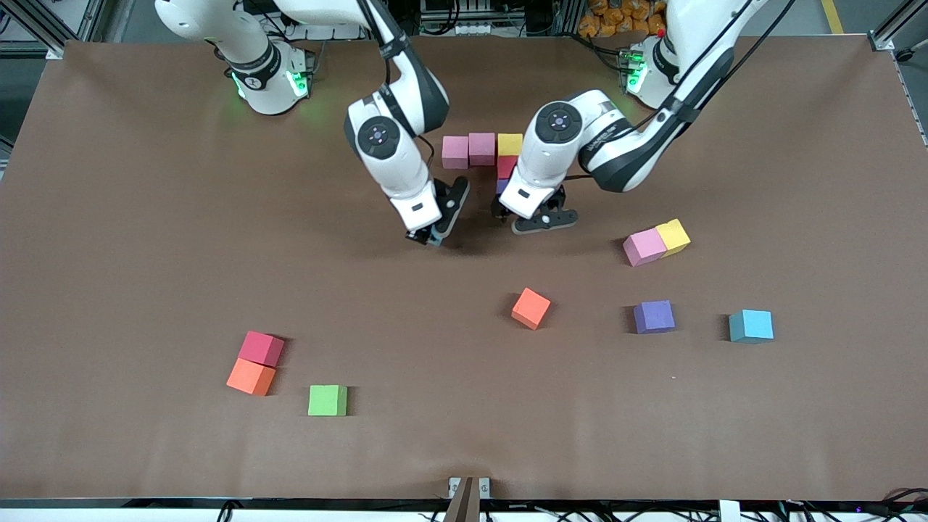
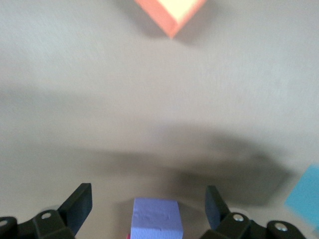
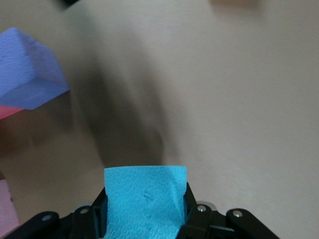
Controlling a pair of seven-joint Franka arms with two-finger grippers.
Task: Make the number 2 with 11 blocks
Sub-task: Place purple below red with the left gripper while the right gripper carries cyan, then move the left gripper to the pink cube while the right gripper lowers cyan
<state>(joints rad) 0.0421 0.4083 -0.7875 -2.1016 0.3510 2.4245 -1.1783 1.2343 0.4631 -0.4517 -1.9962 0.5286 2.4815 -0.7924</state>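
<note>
My brown matte surface (image 1: 145, 290) lies evenly lit. Along its edge by my bases stand aluminium frame posts (image 1: 51, 25), dark cables (image 1: 449, 18) and orange bags (image 1: 620, 16).

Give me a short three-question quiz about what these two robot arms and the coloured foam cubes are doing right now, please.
1. True or false: the right end effector is shut on a light blue foam cube.
2. Which cube sits between the open fingers of the left end effector? A) small green foam cube B) small purple foam cube C) small orange foam cube
3. How many cubes form the straight row nearest the robots' bases, and in what colours?

Key:
1. True.
2. B.
3. Three: two pink cubes and one yellow cube, with a red cube touching the yellow one on the side nearer the front camera.
</note>
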